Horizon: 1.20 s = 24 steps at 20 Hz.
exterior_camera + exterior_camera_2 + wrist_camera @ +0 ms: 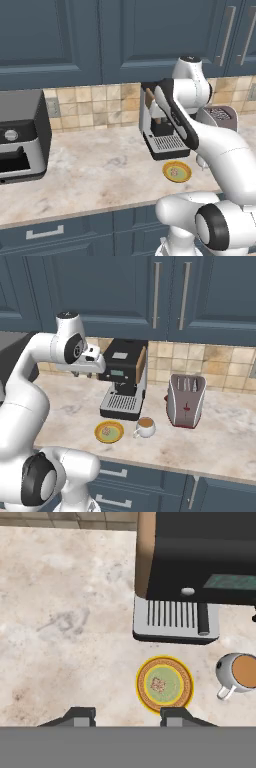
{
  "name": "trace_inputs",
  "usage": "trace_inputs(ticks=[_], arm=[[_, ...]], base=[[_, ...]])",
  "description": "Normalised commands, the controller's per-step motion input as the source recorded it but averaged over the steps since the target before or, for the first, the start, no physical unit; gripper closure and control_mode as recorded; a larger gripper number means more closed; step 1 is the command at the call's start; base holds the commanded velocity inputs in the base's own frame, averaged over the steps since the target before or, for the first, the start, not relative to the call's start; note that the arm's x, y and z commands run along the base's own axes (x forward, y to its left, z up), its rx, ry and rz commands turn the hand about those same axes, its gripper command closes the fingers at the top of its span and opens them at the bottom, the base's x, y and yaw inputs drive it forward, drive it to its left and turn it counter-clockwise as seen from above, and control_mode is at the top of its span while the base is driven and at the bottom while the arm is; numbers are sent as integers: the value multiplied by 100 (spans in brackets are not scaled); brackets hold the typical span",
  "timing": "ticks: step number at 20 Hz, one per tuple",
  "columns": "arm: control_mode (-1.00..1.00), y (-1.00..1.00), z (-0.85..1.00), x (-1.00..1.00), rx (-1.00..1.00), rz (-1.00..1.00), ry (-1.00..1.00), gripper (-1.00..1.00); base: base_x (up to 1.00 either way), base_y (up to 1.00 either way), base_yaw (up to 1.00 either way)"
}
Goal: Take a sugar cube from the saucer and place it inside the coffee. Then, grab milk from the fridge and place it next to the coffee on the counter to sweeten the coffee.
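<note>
Fingers (125, 714) spread, empty, above counter (60, 612); sugar cube (158, 685) in saucer (145, 697), coffee (240, 672) beside.

sugar cube (158, 685): tiny pale pinkish cube, lying at the centre of the saucer, nothing touching it.
saucer (145, 694): small round yellow dish with a raised rim and pale green middle, flat on the counter, near the front edge.
coffee (239, 673): small white cup, upright, brown liquid inside, handle pointing to 7 o'clock in the hand view; just beside the saucer at its 3 o'clock, not touching.
counter (95, 170): beige marbled stone top over dark blue cabinets; carries both saucer and cup.
</note>
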Motion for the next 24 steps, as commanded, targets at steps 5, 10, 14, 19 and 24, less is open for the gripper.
trace_inputs(ticks=[5,10,14,19,24], arm=[[-100,0,0,-19,0,0,0,-100],[-100,0,-23,-37,0,0,0,-100],[-100,-3,-40,-18,0,-2,0,-100],[-100,-16,-59,-18,0,-11,0,-100],[-100,-31,-62,-9,0,-21,0,-100]], base=[[0,0,0],[0,0,0],[0,0,0],[0,0,0],[0,0,0]])
